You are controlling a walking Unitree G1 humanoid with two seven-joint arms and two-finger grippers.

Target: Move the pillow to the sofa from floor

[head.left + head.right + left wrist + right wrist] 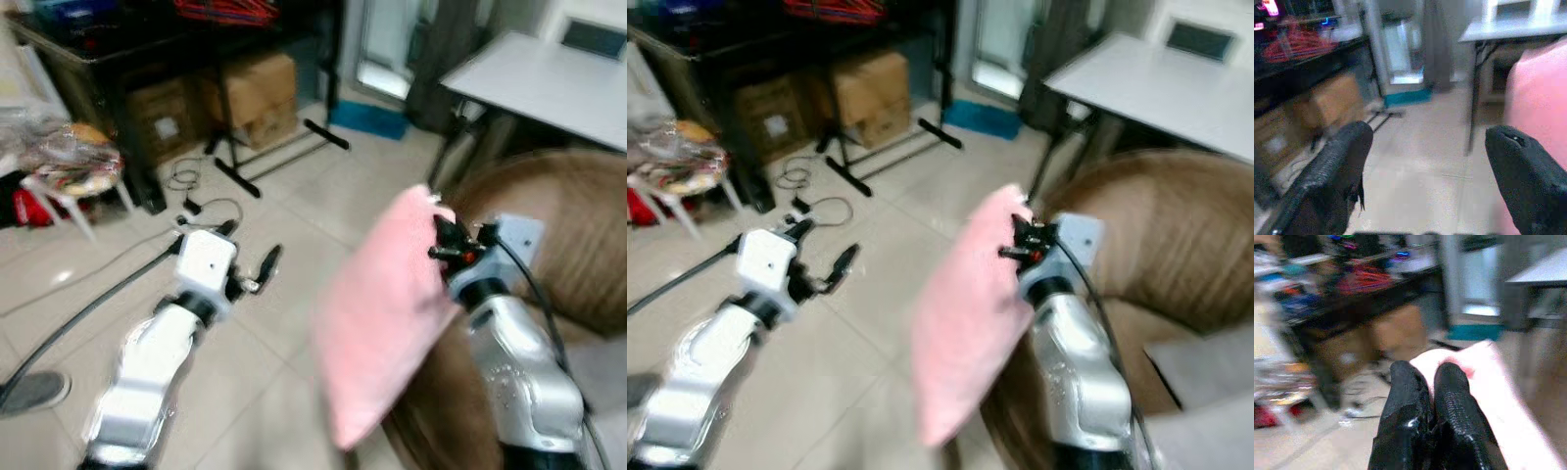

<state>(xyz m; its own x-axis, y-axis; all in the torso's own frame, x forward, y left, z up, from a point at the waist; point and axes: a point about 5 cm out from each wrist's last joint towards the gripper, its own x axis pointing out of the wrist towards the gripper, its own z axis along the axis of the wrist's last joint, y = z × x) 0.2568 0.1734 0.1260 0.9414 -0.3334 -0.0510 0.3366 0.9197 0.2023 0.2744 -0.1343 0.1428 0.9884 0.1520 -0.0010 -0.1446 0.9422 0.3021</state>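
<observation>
One corner is all we have of the pink pillow (382, 313): our right gripper (438, 238) pinches its top edge with fingers (1449, 421) clenched together, and the rest hangs free, off the floor (294, 206), just beside the brown sofa (568, 235). We judge that so thin a bite could slip if we swing the arm fast, dropping the pillow back onto the tiles. Its hanging end might also catch the sofa's armrest. Our left gripper (250, 259) hovers over the floor, spread and empty.
</observation>
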